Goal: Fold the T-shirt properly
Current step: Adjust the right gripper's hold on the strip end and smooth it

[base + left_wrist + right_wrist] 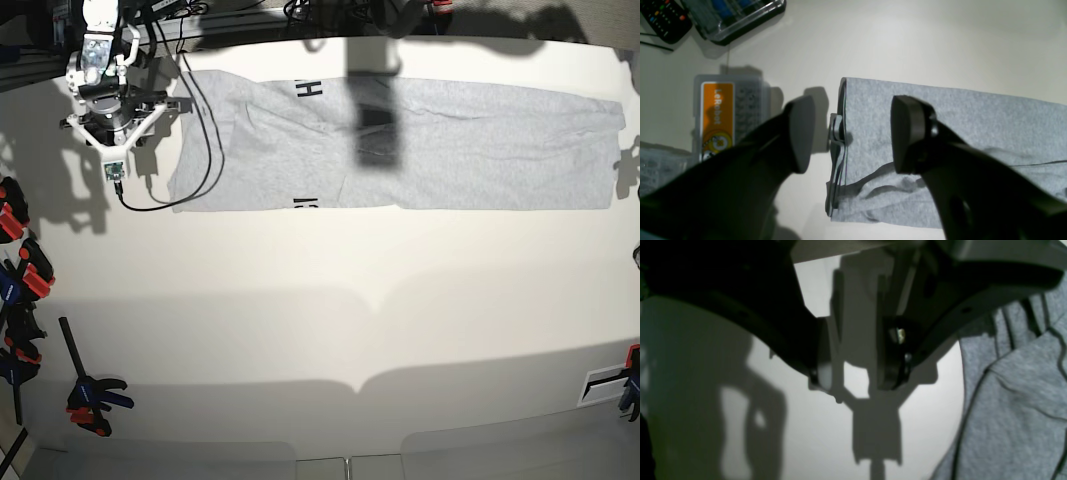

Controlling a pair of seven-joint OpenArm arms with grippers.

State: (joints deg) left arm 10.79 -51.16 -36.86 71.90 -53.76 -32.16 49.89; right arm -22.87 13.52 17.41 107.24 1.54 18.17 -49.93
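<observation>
with both end effectors (846, 133) (853, 373) apart and empty, grasp the shirt (450, 150) end at its corners for an even fold along the far edge of the surface (320, 320).

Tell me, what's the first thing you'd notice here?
The long grey T-shirt, folded into a band across the far side of the white table, with bits of black lettering peeking out. In the left wrist view, the left gripper has its two dark fingers spread wide over the shirt's end. An orange-labelled box sits beside it.
</observation>
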